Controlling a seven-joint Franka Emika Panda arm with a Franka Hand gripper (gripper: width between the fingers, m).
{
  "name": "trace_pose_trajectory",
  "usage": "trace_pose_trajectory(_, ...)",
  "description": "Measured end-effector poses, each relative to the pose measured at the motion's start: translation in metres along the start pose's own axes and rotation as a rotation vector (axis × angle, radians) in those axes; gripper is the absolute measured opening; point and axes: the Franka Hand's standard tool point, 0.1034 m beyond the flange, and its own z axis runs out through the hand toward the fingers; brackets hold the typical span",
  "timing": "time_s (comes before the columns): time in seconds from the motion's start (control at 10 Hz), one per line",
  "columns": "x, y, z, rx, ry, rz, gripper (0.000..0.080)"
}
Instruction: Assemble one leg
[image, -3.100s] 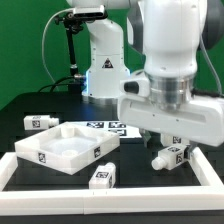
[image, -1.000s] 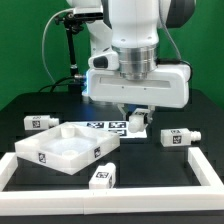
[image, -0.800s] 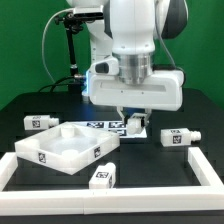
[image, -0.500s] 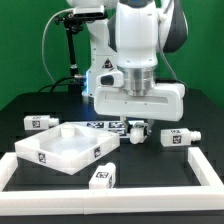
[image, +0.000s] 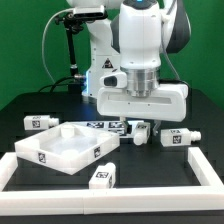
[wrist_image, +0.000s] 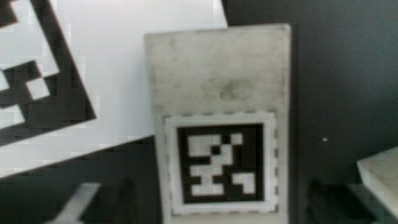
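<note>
One leg (image: 141, 129), a stubby white peg with a square tag, lies beside the marker board (image: 104, 125). My gripper (image: 136, 127) is low over it, open, with a finger on each side. In the wrist view the leg (wrist_image: 219, 110) fills the middle, tag up, and dark fingers (wrist_image: 79, 200) flank its near end without touching. Three more legs lie loose: one at the exterior view's left (image: 38, 122), one at the right (image: 178, 137), one at the front (image: 102, 177). The large white square panel (image: 62, 150) lies at front left.
The marker board also shows in the wrist view (wrist_image: 63, 80), next to the leg. The arm's white base (image: 100, 65) stands behind. A raised white border (image: 205, 170) rims the black table at the front and sides.
My gripper has swung from the exterior view's right to the middle and is now low over the leg by the marker board. That leg has moved too; the other legs and panel have not moved.
</note>
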Motion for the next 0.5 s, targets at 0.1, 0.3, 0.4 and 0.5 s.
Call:
trace_pose_trajectory(0.1, 0.014, 0.002, -0.021, 0.006, -0.016, 0.001, 0.0634)
trace_pose_trajectory(0.3, 0.057, 0.0, -0.067, 0.023, -0.033, -0.014, 0.0647)
trace_pose_trajectory(0.4, 0.08, -0.004, -0.078, 0.033, -0.002, -0.026, 0.0647)
trace_pose_trajectory(0.5, 0.097, -0.009, -0.084, 0.038, 0.022, -0.049, 0.0648)
